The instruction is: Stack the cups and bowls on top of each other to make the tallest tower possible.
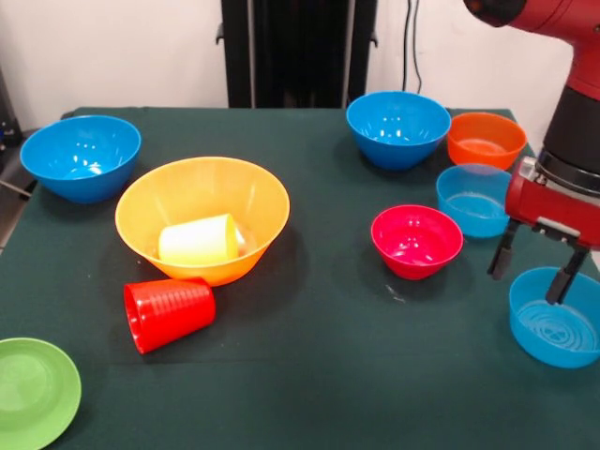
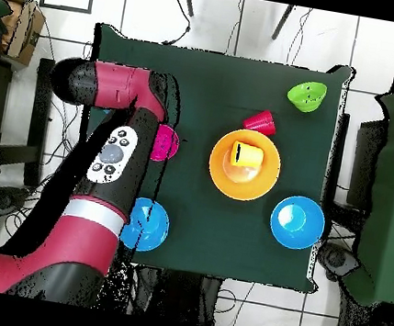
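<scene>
Far left on the table (image 1: pixel 319 347): green bowl (image 1: pixel 33 389), deep blue bowl (image 1: pixel 82 157). Then big yellow-orange bowl (image 1: pixel 202 217) cradling yellow cup (image 1: pixel 199 240), red cup (image 1: pixel 169 312) toppled against it. Rightmost, gripper (image 1: pixel 538 269), fingers spread, empty, hovering above pale blue bowl (image 1: pixel 555 319).

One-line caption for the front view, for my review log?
Open gripper above a pale blue bowl; yellow cup lies in the big yellow-orange bowl, red cup on its side beside it.
</scene>
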You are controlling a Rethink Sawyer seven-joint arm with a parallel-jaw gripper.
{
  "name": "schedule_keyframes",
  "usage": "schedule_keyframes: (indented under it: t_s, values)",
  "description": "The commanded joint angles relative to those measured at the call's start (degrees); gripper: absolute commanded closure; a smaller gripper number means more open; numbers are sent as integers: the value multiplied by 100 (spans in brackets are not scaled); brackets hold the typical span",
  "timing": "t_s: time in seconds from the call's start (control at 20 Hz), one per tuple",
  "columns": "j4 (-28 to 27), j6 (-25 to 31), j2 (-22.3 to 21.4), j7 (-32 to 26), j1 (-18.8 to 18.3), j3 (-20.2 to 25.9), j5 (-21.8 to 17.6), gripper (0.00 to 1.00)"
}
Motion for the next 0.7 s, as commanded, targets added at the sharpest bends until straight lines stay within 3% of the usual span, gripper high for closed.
schedule_keyframes:
  t_s: [0.05,0.7]
  values:
    - [12,1465,-266,-709,-512,979,-137,0]
    - [-758,1398,336,-347,-460,959,-281,0]
